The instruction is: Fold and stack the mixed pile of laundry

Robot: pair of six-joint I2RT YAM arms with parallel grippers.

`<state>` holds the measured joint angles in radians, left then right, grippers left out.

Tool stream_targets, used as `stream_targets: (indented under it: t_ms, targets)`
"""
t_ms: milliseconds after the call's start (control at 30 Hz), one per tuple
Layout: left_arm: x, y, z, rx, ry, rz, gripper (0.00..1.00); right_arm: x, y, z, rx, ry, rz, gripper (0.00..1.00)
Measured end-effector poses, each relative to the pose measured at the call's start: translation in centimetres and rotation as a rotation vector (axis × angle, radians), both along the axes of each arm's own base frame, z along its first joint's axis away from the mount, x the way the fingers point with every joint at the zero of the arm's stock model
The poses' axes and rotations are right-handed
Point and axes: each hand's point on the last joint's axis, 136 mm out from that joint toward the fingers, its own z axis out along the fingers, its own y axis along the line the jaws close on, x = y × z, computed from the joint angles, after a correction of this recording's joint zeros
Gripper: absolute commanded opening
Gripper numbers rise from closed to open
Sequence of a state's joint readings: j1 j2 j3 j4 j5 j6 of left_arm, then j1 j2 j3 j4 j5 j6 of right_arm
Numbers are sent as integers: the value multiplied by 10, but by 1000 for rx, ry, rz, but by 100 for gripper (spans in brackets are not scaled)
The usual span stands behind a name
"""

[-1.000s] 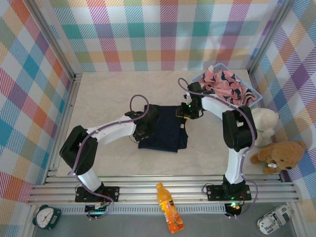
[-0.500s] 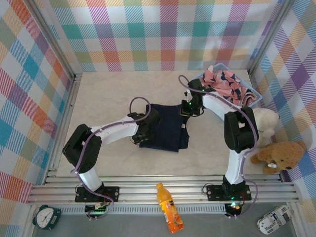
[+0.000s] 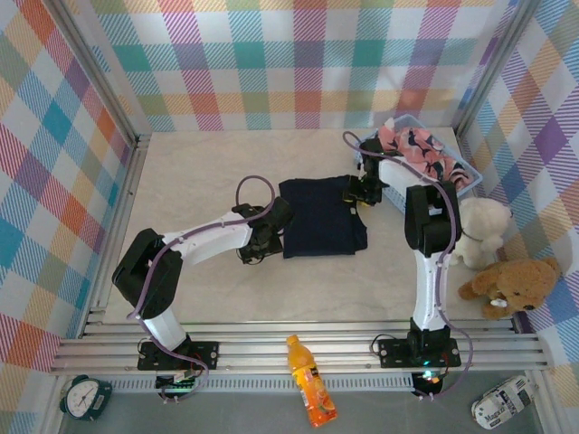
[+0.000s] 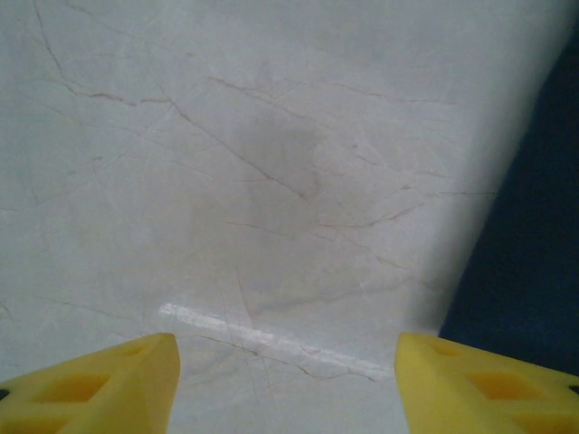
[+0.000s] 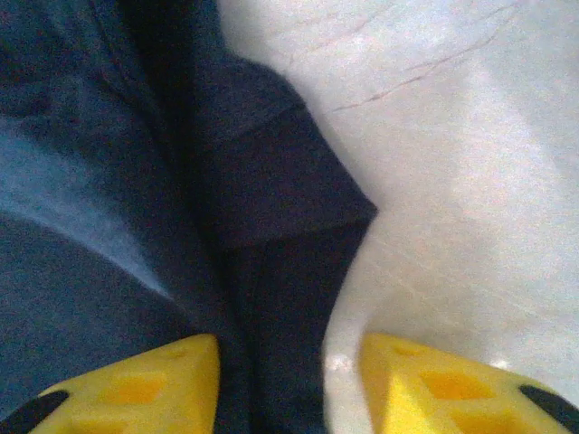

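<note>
Trousers: the navy trousers (image 3: 321,217) lie folded in a flat rectangle on the middle of the table (image 3: 199,172).
Trousers to left gripper: the cloth's left edge is just beside the left gripper (image 4: 288,387), at its 3 o'clock in the wrist view.
Trousers to right gripper: the right gripper (image 5: 289,380) hangs over the upper right corner of the fold. From above, the body of the cloth spreads towards its 8 o'clock.
Pink garment: the pink garment (image 3: 412,149) is heaped in the light blue basket (image 3: 463,179), at 1 o'clock of the right gripper.
Open room: bare marble runs from 9 to 12 o'clock of the trousers, and a bare strip lies at 6 o'clock.
Edges: the basket fills the far right corner. A white teddy bear (image 3: 484,231) and a brown teddy bear (image 3: 511,285) sit at 3 to 4 o'clock, past the table's right edge.
Left gripper: the jaws are apart over bare marble, with nothing between the yellow fingers (image 4: 99,389).
Right gripper: the jaws are parted. The trouser hem lies under the gap and one finger (image 5: 136,384) is over the cloth, not clamped on it.
</note>
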<state>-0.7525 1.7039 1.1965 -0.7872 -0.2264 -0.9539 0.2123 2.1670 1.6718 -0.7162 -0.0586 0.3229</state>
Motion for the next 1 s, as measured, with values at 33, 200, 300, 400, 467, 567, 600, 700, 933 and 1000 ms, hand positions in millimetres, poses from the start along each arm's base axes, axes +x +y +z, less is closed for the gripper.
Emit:
stream_targets:
  t_ms: [33,200,300,400,467,567,600,700,933,1000]
  targets:
    - [4,-4,6,-13,-14,-4,61,-5,-2,8,4,-10,0,53]
    - [33,-35,43,-112,-112,-38,51,-38,-5,62,45,-92,13,54]
    - [57,-60,57,-157,-170,-64,48,-66,-3,79,93,-112,20,53]
    - [80,-83,52,-175,-192,-89,45,-101,0,65,139,-52,28,52]
    - [92,-96,38,-175,-184,-103,41,-125,4,45,159,21,33,49]
    - [107,-107,12,-168,-158,-114,37,-155,13,22,178,115,48,45]
    - [111,-110,5,-168,-149,-115,36,-161,16,18,184,133,53,45]
    - [117,-113,-17,-162,-116,-113,35,-167,24,12,204,141,60,40]
    - [118,-112,-34,-164,-88,-94,36,-156,25,-2,197,127,39,13]
    - [117,-111,-36,-163,-87,-93,36,-156,23,-7,181,135,37,5]
